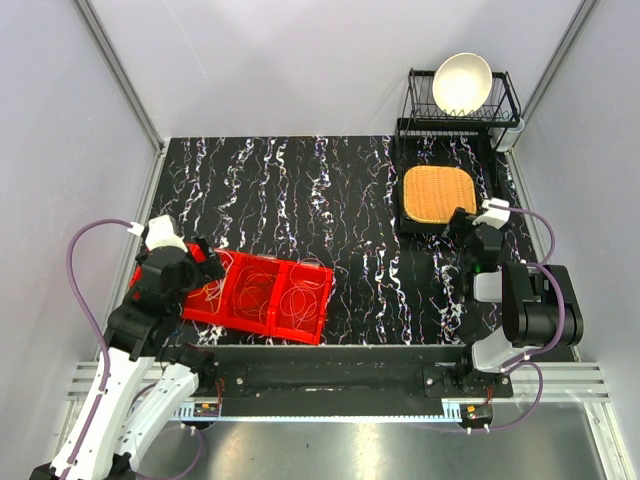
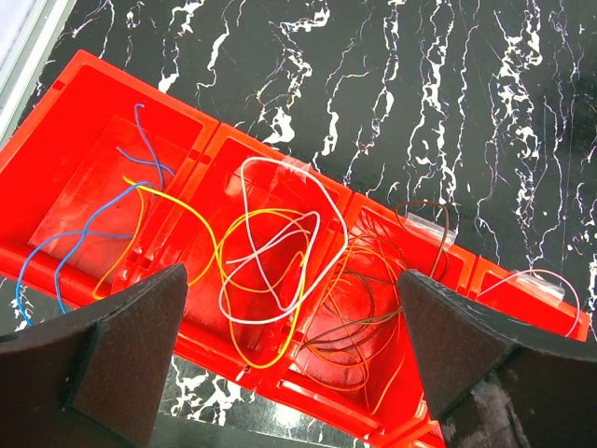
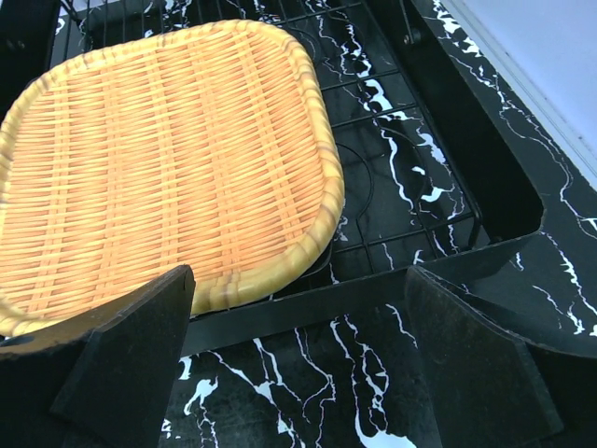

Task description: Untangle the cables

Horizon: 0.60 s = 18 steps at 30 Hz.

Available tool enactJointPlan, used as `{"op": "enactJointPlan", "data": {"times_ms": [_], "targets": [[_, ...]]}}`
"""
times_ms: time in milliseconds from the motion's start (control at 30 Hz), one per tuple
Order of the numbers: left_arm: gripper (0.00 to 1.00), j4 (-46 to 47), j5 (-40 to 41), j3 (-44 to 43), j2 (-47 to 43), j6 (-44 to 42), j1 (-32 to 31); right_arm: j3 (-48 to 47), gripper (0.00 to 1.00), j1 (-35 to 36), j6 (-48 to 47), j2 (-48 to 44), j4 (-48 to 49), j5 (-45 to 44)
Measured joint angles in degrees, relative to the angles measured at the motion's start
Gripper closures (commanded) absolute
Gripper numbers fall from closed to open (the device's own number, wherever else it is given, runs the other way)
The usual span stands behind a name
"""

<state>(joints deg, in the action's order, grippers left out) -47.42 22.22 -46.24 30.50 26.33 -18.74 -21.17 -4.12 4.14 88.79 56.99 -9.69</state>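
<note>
The cables (image 1: 275, 295) lie in a red compartment tray (image 1: 315, 330) at the front left of the table. The left wrist view shows a white loop (image 2: 260, 321) crossing a yellow loop (image 2: 265, 365) in the middle compartment. Orange loops (image 2: 340, 363) and a brown one (image 2: 349, 323) overlap to the right of them, and a blue cable (image 2: 140, 126) lies at the left. My left gripper (image 1: 205, 265) (image 2: 291, 308) hangs open above the tray's far wall, holding nothing. My right gripper (image 1: 465, 225) (image 3: 298, 308) is open and empty over bare table, just short of the wicker tray.
A wicker tray (image 1: 438, 193) (image 3: 159, 149) rests on a black wire rack base (image 3: 485, 187) at the right. Behind it stands a dish rack holding a white bowl (image 1: 462, 82). White walls enclose the black marbled table (image 1: 300, 190).
</note>
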Motion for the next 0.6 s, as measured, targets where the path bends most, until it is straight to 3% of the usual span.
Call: {"op": "enactJointPlan", "data": {"times_ms": [600], "targets": [[0.01,0.7,-0.4,0.0,0.1,0.0,0.0,0.2,0.0,0.0,-0.2,0.0,0.4,1.0]]}}
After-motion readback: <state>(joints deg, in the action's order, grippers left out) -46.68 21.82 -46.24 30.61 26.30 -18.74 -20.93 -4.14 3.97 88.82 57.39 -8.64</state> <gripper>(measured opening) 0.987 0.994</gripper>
